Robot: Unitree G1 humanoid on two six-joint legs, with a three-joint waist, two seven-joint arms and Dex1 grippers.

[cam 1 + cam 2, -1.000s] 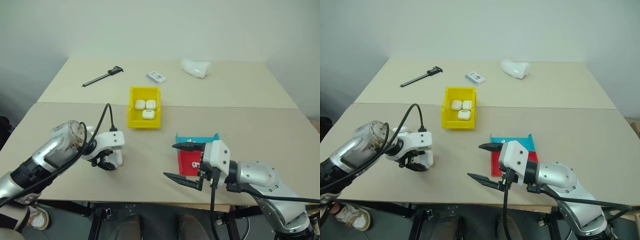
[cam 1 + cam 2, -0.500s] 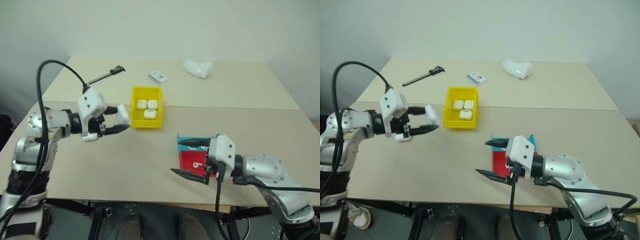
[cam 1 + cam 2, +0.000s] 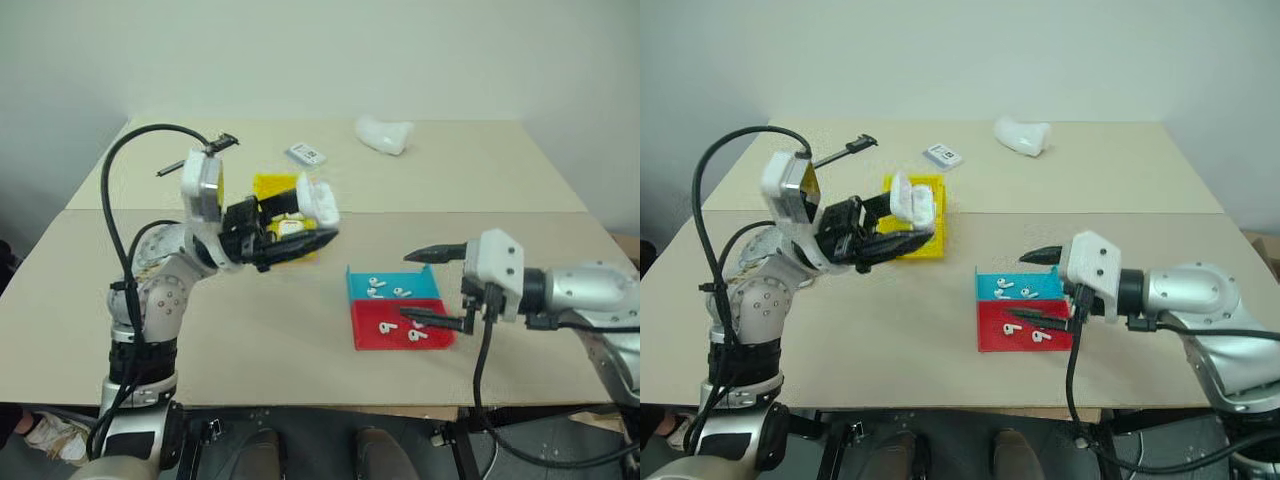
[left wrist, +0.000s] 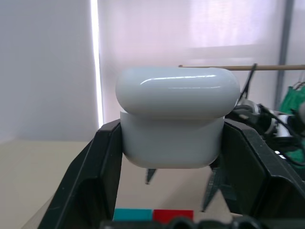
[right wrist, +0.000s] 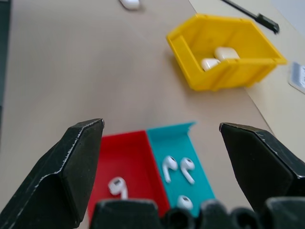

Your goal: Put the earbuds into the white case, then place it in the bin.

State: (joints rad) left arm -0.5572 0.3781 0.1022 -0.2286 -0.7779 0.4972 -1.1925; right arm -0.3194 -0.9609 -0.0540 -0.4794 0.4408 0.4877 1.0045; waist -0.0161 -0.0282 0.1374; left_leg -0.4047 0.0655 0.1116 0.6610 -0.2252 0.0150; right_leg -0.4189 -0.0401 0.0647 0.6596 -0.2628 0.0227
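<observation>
The left hand gripped the small glossy white case in front of the yellow plastic bin. The right hand gaped wide over tiny white earbuds; it should descend squarely.

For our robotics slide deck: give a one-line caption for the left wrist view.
Left gripper shut on a small glossy white rounded earbud case, its lid slightly raised, held above the beige table.

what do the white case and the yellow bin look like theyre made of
White case: looks like glossy hard plastic, smooth and rounded, with bright highlights along its lid; held in the left gripper.
Yellow bin: likely moulded plastic, uniform bright colour with thin upright walls and a faint sheen, less glossy than the case.
</observation>
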